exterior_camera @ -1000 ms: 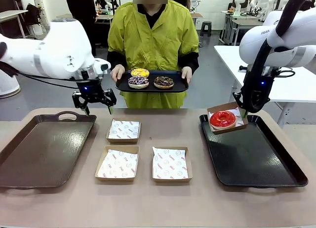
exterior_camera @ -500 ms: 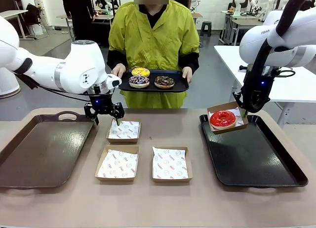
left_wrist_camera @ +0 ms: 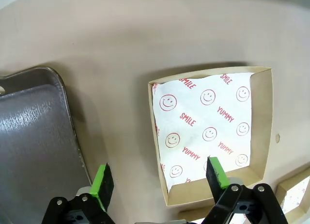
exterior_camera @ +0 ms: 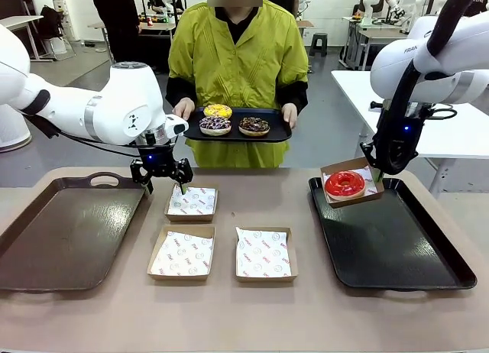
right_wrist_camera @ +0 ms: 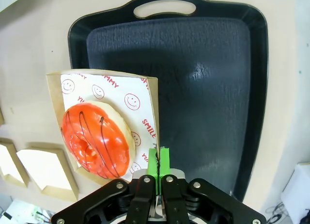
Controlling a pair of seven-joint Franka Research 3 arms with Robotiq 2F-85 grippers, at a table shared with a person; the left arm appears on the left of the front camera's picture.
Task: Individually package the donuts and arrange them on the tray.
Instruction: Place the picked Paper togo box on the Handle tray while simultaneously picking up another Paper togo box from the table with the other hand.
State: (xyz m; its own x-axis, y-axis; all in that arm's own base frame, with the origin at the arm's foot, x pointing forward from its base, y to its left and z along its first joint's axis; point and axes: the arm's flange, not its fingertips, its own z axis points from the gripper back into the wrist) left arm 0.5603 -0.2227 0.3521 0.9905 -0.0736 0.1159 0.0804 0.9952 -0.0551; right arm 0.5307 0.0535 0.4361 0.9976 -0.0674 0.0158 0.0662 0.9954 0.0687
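Red donut point(right_wrist_camera: 97, 139) and its box point(right_wrist_camera: 133, 90) hang pinched in right gripper point(right_wrist_camera: 158, 160); left gripper point(left_wrist_camera: 159, 175), spread wide, has arrived above an empty paper-lined box point(left_wrist_camera: 208, 132).

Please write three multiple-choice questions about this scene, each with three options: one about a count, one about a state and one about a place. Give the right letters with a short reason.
1. How many donuts lie on the tray that the person holds?
A. two
B. three
C. four

2. How does the left gripper stand?
A. open, holding nothing
B. shut on a paper liner
C. shut on a donut

3. Where is the red donut?
A. on the person's tray
B. in the box that the right gripper pinches by its wall
C. in the left gripper

Answers:
1 B: a yellow one and two dark sprinkled ones lie there.
2 A: its green pads stand wide apart with nothing between them.
3 B: the right wrist view shows it on the box's printed paper, with the pads closed on the wall.
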